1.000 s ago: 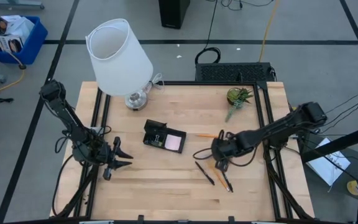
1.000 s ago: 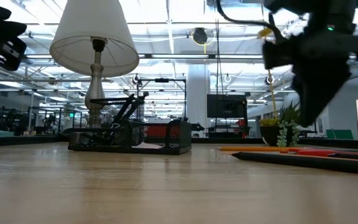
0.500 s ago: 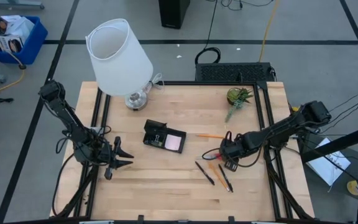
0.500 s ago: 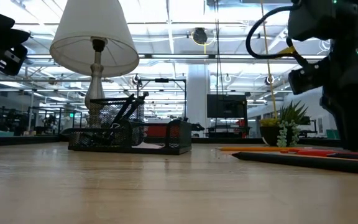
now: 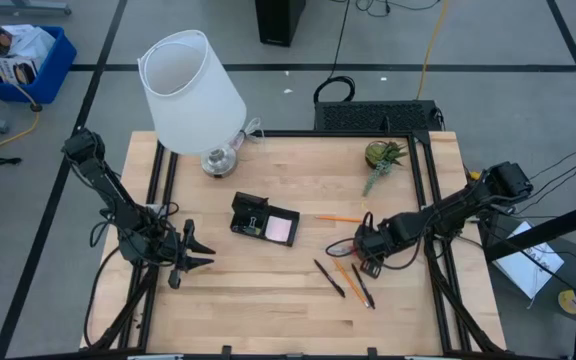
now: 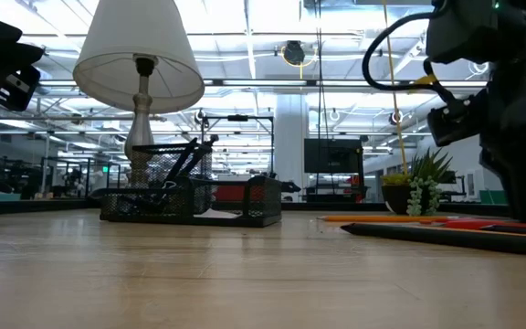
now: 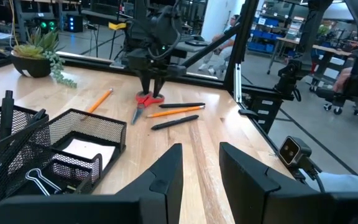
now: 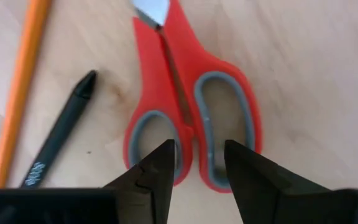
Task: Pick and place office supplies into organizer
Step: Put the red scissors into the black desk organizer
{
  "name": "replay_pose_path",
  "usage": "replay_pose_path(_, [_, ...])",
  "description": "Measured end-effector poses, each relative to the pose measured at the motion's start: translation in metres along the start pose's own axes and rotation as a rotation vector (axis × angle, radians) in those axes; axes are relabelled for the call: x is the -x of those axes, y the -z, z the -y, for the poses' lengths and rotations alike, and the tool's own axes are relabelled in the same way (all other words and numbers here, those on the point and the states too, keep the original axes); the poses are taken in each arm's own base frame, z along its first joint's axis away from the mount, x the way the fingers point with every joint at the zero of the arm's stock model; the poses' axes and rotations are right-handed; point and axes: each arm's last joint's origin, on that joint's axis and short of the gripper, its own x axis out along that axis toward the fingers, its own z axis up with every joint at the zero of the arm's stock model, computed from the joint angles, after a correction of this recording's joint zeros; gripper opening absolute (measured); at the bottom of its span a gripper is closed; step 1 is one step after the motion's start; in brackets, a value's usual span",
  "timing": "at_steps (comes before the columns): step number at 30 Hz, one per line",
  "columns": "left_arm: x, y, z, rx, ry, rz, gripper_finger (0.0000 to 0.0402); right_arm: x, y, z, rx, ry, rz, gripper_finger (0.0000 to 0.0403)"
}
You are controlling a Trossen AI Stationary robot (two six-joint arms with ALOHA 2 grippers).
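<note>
So we've got the right gripper [image 8: 196, 163] down over the red-handled scissors [image 8: 188, 93], which lie flat on the worktop toward its right edge, next to 2 black pens [image 5: 330, 278] and an orange pencil [image 5: 340, 218]. In the right wrist view its fingers sit slightly apart, straddling the thin bridge between the 2 handle loops, not pinching anything yet as far as we can tell.

The left gripper [image 7: 197, 163] waits near the left edge with its fingers a little apart, nothing in them.

The organizer [image 5: 264, 219] sits mid-worktop, well apart from the scissors, with a pink pad already in its flat compartment.

How we'd do this bit: keep the fingers centred on that bridge, go straight down until the tips meet the wood, then close slowly. Grabbing off-centre will probably let the scissors swing or pop out. One pen [image 8: 59, 132] lies just beside the left loop, so don't drift that way or we'll nudge it. Lift level before heading for the organizer.
</note>
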Motion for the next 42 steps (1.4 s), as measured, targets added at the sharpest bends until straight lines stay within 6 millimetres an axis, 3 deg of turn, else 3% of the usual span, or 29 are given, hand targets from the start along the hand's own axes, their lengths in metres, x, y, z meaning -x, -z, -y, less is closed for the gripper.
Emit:
replay_pose_path(6, [0.000, 0.000, 0.000, 0.003, 0.000, -0.001, 0.0108, -0.001, 0.000, 0.000, -0.001, -0.005, 0.007, 0.0132])
replay_pose_path(14, [0.000, 0.000, 0.000, 0.001, 0.000, -0.001, 0.0108, -0.025, 0.014, 0.018, -0.075, -0.004, 0.004, 0.0130])
replay_pose_path(21, [0.000, 0.000, 0.000, 0.002, 0.000, -0.001, 0.0108, -0.028, 0.018, 0.021, -0.112, 0.028, -0.002, 0.0065])
replay_pose_path(26, [0.000, 0.000, 0.000, 0.001, -0.001, -0.001, 0.0108, -0.028, 0.021, 0.018, -0.123, 0.042, 0.026, 0.0064])
replay_pose_path(35, [0.000, 0.000, 0.000, 0.000, -0.001, -0.001, 0.0108, -0.008, 0.013, -0.005, 0.002, 0.098, 0.171, 0.0064])
replay_pose_path(42, [0.000, 0.000, 0.000, -0.001, -0.016, 0.006, 0.0108, 0.015, -0.006, -0.024, 0.146, 0.146, 0.360, 0.0064])
